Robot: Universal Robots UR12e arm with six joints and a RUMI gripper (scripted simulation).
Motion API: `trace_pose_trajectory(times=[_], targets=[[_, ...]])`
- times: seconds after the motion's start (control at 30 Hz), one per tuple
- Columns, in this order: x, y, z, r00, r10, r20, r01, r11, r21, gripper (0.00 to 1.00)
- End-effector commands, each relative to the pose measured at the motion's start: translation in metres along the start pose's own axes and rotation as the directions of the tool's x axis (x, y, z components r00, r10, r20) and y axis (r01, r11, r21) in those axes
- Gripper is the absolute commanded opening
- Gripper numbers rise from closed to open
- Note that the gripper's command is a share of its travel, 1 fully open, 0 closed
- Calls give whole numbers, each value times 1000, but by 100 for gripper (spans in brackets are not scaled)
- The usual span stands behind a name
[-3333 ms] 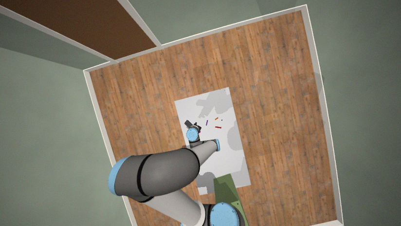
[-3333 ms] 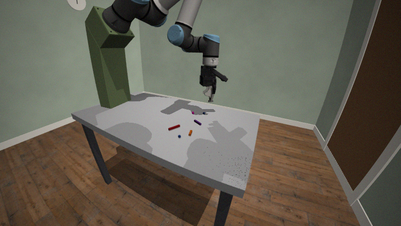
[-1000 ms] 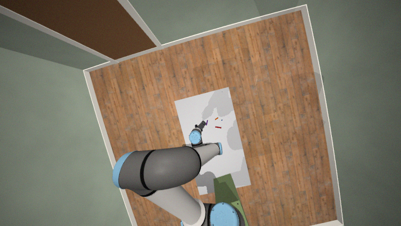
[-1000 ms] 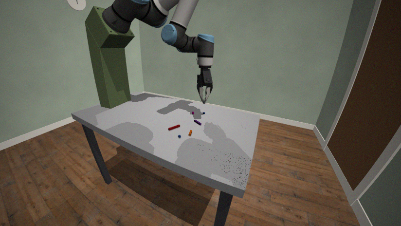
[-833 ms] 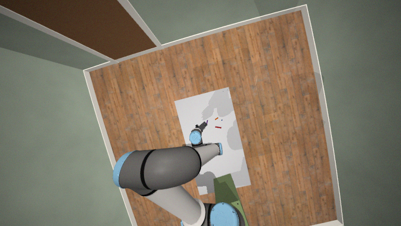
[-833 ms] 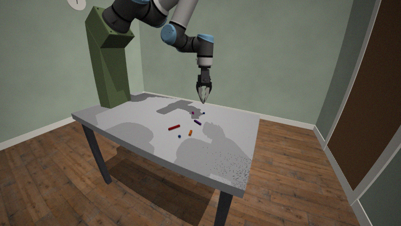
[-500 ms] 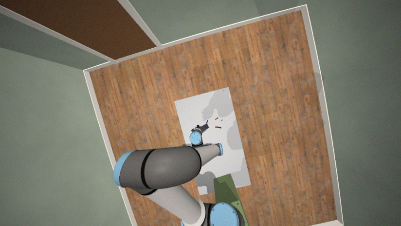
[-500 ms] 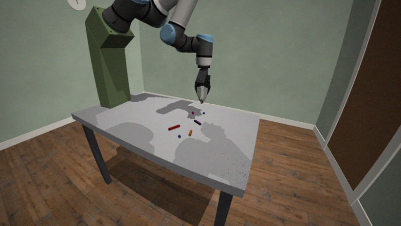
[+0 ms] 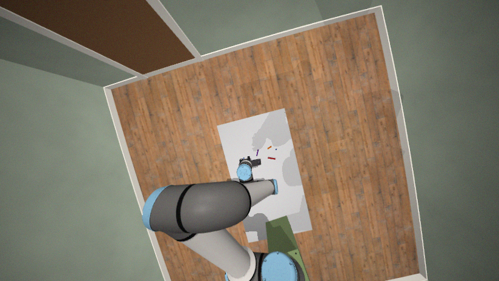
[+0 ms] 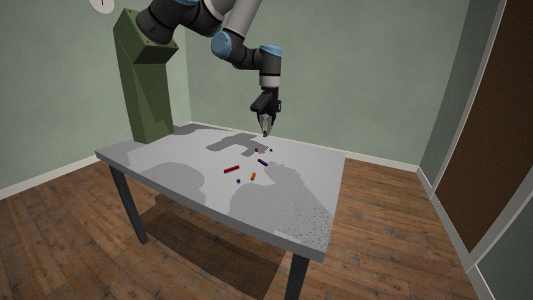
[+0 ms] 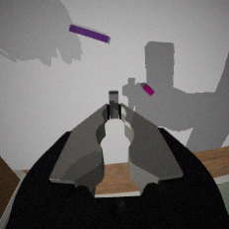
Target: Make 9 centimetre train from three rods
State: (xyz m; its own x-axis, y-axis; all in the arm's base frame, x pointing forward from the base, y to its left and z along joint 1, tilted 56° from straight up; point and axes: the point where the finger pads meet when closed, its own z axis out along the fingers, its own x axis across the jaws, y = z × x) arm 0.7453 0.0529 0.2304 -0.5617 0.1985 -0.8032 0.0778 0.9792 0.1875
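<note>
Nearest you in the wrist view, the jaws (image 9: 244, 158) (image 10: 264, 134) reach forward over the worktop (image 9: 230, 139) (image 10: 178, 152) (image 11: 30, 94). They stand narrow, closed on a short grey rod (image 11: 114, 96). Your grey rod sits between the tips and juts past them toward twelve o'clock, its long axis running away from you.

Outward from the jaws in that view, your magenta rod (image 10: 256, 149) (image 11: 148, 89) lies on the worktop at two o'clock, its long axis slanting from between ten and eleven to between four and five. Your purple rod (image 9: 257, 152) (image 10: 262, 162) (image 11: 89, 34) lies farther off, between eleven and twelve, pointing almost nine to three with its right end slightly lower.

From above, your red rod (image 9: 271, 158) (image 10: 231, 169) lies at three o'clock from the jaws, its axis close to nine-to-three. Your orange rod (image 9: 269, 147) (image 10: 252, 176) points eight to two, with a tiny blue rod (image 9: 275, 149) (image 10: 239, 180) near its three-o'clock side. The exterior view shows you another blue rod (image 10: 271, 150) near the magenta one; both blues are too small to read their axes.

You see smooth, plain-coloured rods, metallic-looking angular fingers, a pale flat worktop and streaked wooden floorboards (image 9: 342, 104) (image 10: 383, 223) (image 11: 212, 160). The loose rods lie apart.
</note>
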Motion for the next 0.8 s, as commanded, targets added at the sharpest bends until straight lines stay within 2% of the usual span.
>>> trace_pose_trajectory(times=[0.0,0.37,0.43,0.77], targets=[[8,-3,0,986,166,1,-166,986,4,0],[16,-4,0,903,430,2,-430,903,4,0],[16,-4,0,903,430,2,-430,903,4,0],[24,-5,-1,745,667,3,-667,745,3,0]])
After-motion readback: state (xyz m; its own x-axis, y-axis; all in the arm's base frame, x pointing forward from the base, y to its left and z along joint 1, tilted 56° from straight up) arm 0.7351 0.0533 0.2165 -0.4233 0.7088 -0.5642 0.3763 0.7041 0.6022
